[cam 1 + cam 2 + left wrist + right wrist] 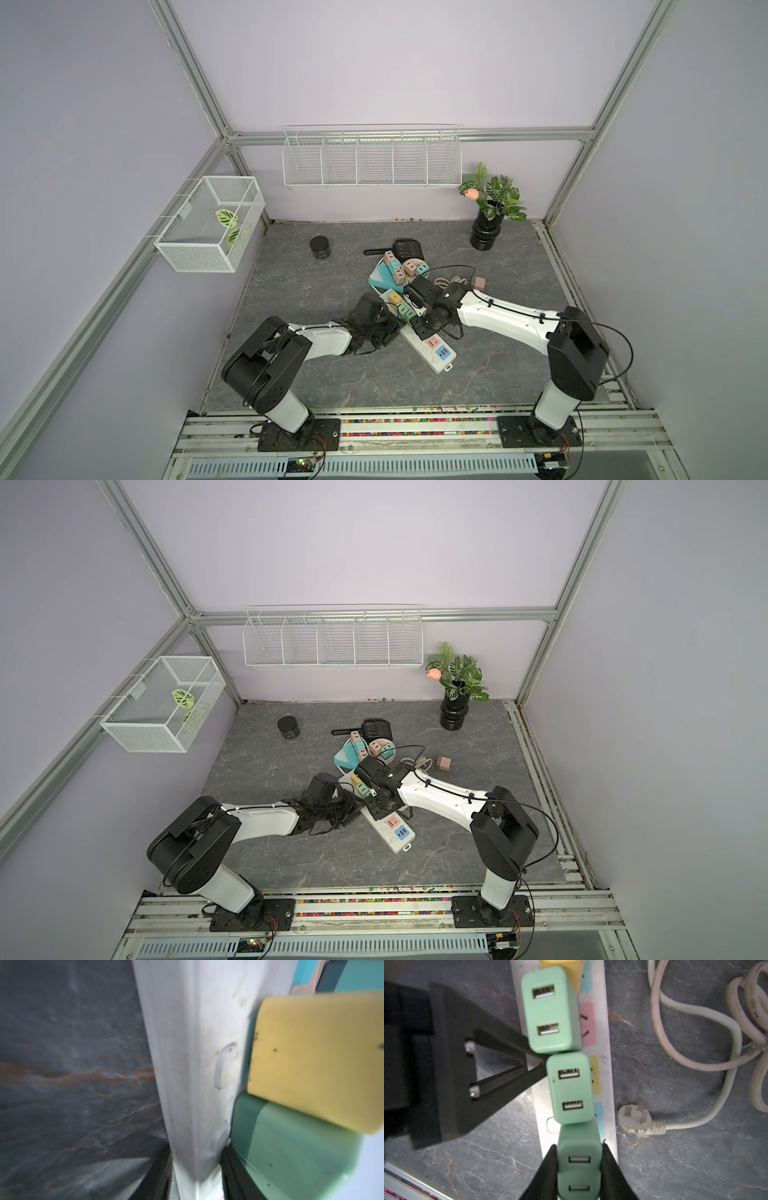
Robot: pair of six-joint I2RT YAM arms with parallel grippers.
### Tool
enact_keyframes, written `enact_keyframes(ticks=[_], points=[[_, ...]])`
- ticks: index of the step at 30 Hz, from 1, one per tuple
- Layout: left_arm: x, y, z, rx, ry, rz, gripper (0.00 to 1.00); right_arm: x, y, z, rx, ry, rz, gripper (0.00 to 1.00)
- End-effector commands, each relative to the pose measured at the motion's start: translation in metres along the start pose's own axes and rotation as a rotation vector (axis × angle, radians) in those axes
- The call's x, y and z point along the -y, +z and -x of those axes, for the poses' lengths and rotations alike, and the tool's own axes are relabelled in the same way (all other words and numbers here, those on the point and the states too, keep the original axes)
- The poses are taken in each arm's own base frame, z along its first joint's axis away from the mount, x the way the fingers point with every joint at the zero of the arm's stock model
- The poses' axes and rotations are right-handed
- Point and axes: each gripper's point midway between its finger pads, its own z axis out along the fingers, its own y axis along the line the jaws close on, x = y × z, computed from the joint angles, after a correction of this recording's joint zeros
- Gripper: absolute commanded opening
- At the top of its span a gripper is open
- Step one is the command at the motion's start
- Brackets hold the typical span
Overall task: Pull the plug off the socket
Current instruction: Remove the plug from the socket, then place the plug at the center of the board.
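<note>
Bracing against the pull, left fingers pinch the strip from 9 o'clock while right fingers clamp the green plug at the row's 5 o'clock end.

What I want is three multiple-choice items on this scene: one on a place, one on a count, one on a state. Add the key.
1. Where does the white three-pin plug lie, relative to the power strip?
A) pushed into one of its sockets
B) on the tabletop beside it
C) on top of it

2. How many green chargers sit in a row on the strip?
A) one
B) five
C) three

3. What is the right end effector doing?
A) shut on the nearest green charger
B) hanging open above the table
C) shut on a yellow charger

Key: 1 B, its pins lie bare on the grey surface. 2 C, the right wrist view shows three in line. 3 A, its fingers press both sides of that charger.
</note>
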Motion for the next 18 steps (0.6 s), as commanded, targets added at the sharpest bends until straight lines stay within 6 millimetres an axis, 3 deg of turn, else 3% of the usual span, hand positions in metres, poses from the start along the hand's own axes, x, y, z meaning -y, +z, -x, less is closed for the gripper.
enact_keyframes(ticks=[1, 5, 9, 14, 18], points=[[-0.143, -0.013, -0.015, -0.008, -0.132, 0.491, 0.42, -0.03, -0.018, 0.005, 0.068, -0.055, 0.037, 0.16], [-0.133, -0.013, -0.013, -0.007, -0.1, 0.464, 0.42, -0.014, -0.029, 0.014, 0.08, -0.027, -0.052, 0.16], [-0.099, -0.02, -0.006, 0.01, 0.006, 0.362, 0.43, 0.003, -0.062, 0.014, 0.132, -0.029, -0.075, 0.17], [-0.045, -0.057, 0.008, 0.109, 0.197, 0.244, 0.59, 0.034, -0.099, 0.001, 0.266, 0.067, -0.104, 0.18], [-0.006, -0.094, 0.013, 0.205, 0.388, 0.113, 0.63, 0.07, -0.112, -0.013, 0.443, 0.337, 0.045, 0.18]])
